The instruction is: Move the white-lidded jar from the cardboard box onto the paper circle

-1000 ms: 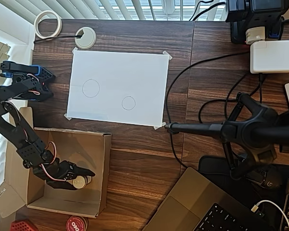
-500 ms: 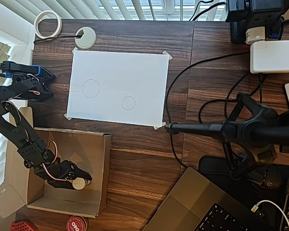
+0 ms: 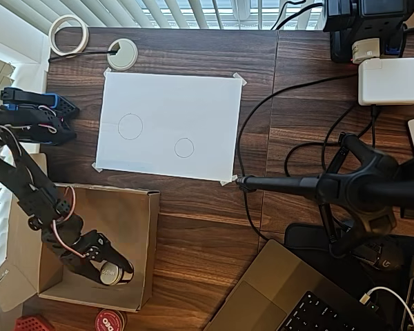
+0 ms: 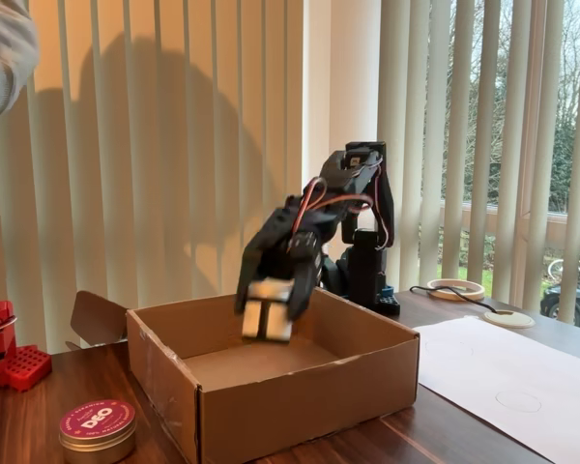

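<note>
One small white-lidded jar (image 3: 112, 272) is the thing to move, and it sits inside the cardboard box (image 3: 142, 238), toward the box's near right corner in the overhead view and above the box floor in the fixed view (image 4: 268, 319), where it appears lifted clear of the bottom. It looks rigid and light, with a smooth silvery side that could slip under a weak pinch; judged from its shape, the round wall just under the lid is the sensible place to hold, with the fingers on opposite sides so it cannot roll out. The gripper (image 3: 114, 270) is narrowed to the jar's width and has the jar clamped between its two fingers, one on each side of it, the jar tilted in the overhead view. In the fixed view the gripper (image 4: 271, 314) hangs over the middle of the box, below the rim line of the box's back wall, so the jar probably needs more height before it travels. The paper circle (image 3: 184, 147) lies well apart from the box, on the white sheet (image 3: 193, 103) beyond the box's far wall, with a larger drawn circle (image 3: 130, 126) beside it.
</note>
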You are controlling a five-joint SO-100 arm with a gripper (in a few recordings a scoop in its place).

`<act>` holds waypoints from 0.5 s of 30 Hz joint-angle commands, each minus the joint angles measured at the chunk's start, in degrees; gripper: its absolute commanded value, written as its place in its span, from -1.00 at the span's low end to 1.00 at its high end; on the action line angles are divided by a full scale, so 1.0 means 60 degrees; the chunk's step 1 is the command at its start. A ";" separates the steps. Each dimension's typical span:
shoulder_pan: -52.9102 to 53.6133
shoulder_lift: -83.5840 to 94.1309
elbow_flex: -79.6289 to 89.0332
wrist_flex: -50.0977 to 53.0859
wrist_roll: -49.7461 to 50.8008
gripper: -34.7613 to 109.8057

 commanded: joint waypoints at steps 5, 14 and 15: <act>-0.1509 0.3750 -0.0161 -0.0322 0.1567 -0.52; -0.5068 0.5186 0.1846 -0.0322 0.3354 -0.52; -0.5435 0.5332 0.2197 -0.0322 0.3413 -0.52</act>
